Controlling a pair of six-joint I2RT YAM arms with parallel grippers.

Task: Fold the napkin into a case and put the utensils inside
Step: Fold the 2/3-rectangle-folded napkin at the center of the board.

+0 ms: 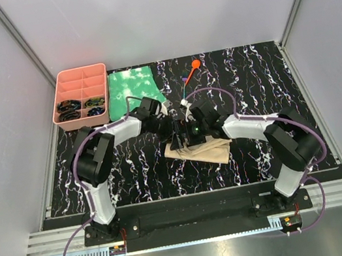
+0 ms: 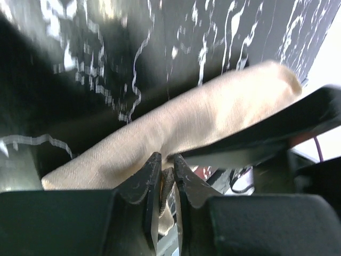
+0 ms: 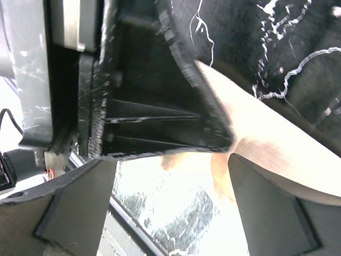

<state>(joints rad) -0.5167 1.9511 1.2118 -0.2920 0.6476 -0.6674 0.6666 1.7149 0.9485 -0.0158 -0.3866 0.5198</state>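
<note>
Where the two arms meet at the middle of the surface (image 1: 269, 84), we read the scene from left to right. At the far left corner stands a pink tray (image 1: 80, 69) with compartments, and just beside it lies a green-and-white cloth (image 1: 134, 89); neither belongs to the fold. Next comes the left tool (image 2: 166, 162), its jaws drawn almost together on a raised ridge of the napkin (image 2: 213, 112). We take this to be a pinch meant to lift one layer off the rest. The napkin lies rumpled and partly doubled on the surface, under both tools. The right tool (image 3: 165, 160) stands wide open, one finger (image 3: 266, 202) touching the cloth and gripping nothing; we judge it is placed to steady or receive the fold. Behind the napkin, apart from it, lie the utensils: a slim teal one (image 1: 185, 89) and an orange spoon (image 1: 195, 65). Whether the two touch we cannot tell. No case is yet formed, so we judge folding to be the step in hand, with the utensils left aside until a pocket exists.
</note>
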